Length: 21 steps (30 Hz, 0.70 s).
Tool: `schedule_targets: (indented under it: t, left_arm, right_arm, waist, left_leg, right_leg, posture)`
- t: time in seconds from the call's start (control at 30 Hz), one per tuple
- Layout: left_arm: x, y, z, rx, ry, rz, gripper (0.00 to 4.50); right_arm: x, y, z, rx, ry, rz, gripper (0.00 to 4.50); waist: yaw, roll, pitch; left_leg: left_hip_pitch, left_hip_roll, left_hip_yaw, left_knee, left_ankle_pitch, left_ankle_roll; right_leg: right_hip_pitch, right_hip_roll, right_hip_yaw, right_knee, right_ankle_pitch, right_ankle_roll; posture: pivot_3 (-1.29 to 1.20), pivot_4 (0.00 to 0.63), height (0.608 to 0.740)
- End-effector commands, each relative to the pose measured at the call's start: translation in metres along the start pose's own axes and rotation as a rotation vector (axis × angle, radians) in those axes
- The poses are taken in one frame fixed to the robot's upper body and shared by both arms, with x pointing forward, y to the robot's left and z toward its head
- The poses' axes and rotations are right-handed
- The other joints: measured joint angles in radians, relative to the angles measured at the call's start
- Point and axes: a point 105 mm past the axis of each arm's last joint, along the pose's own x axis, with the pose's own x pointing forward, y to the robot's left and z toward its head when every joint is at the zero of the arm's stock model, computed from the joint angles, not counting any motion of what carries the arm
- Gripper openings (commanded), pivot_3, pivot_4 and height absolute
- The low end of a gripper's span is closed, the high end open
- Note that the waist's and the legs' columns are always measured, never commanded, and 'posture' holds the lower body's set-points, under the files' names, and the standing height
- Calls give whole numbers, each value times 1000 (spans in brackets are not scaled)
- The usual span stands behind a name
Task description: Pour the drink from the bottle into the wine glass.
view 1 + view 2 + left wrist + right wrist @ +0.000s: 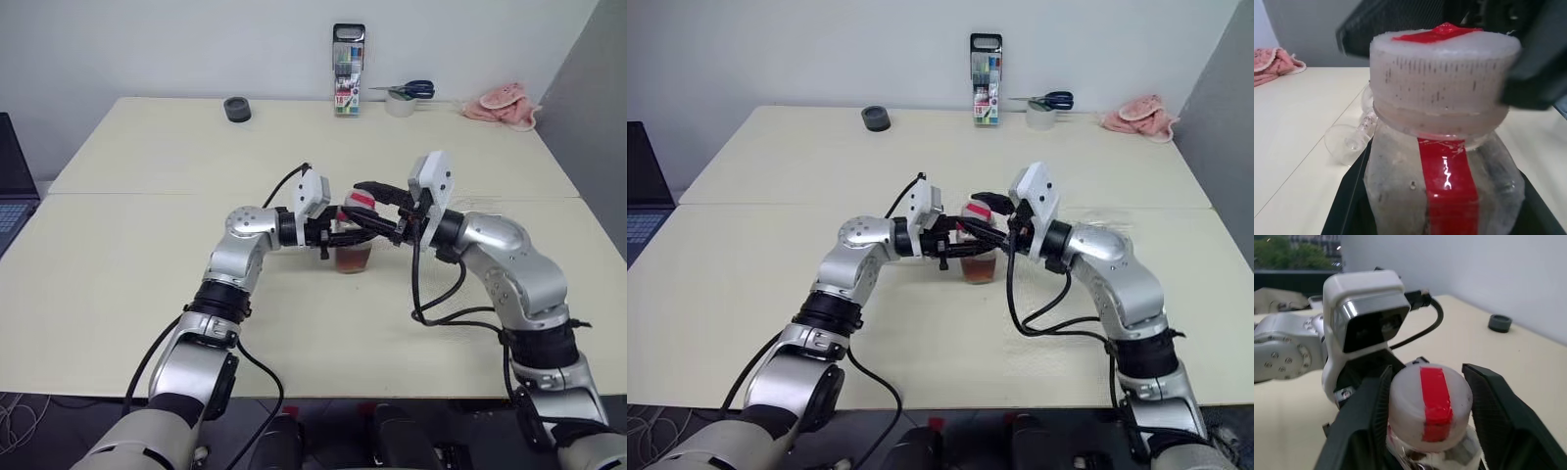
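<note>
Your left gripper (955,241) is clamped on the bottle (353,245) at table centre; your right gripper (1425,401) straddles its cap (1429,399), one finger touching. The wine glass (1349,142) lies tipped to the bottle's right. At twelve o'clock: marker box (348,69), scissors (409,90), pink cloth (502,104). No writing legible.

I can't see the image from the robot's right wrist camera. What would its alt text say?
A white bottle cap with a strip of red tape sits between the two black fingers of the right claw. Behind it is the left claw's camera housing, and a small dark roll lies farther back on the cream table.
</note>
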Motion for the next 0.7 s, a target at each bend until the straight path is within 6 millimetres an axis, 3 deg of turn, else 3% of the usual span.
schedule_targets:
  t: [0.03, 0.1, 0.13, 0.63, 0.7]
  left_arm:
    - [3, 4, 15, 54, -33, 14, 1742]
    - [3, 4, 15, 55, -33, 14, 1742]
    - [4, 4, 15, 55, -33, 14, 1741]
    - [6, 3, 13, 57, -36, 20, 1741]
    - [6, 3, 13, 57, -36, 20, 1741]
  right_arm:
    - [-4, 3, 22, -75, -76, -90, 3562]
    - [-2, 4, 21, -69, -75, -133, 4194]
    - [-1, 3, 20, -62, -72, -161, 4206]
    - [6, 7, 13, 38, -108, -443, 4206]
    - [6, 6, 13, 46, -116, -469, 3616]
  waist:
    - [0, 0, 0]
    - [0, 0, 0]
    - [0, 0, 0]
    - [-1, 0, 0]
    - [-1, 0, 0]
  left_leg:
    - [0, 0, 0, 0, 0, 0]
    - [0, 0, 0, 0, 0, 0]
    - [0, 0, 0, 0, 0, 0]
    - [0, 0, 0, 0, 0, 0]
    - [0, 0, 0, 0, 0, 0]
  right_leg:
    - [0, 0, 0, 0, 0, 0]
    - [0, 0, 0, 0, 0, 0]
    - [0, 0, 0, 0, 0, 0]
    - [0, 1, 0, 0, 0, 0]
    - [0, 1, 0, 0, 0, 0]
  posture:
    - [0, 150, 740]
    - [0, 150, 740]
    - [0, 150, 740]
    - [0, 150, 740]
    - [0, 150, 740]
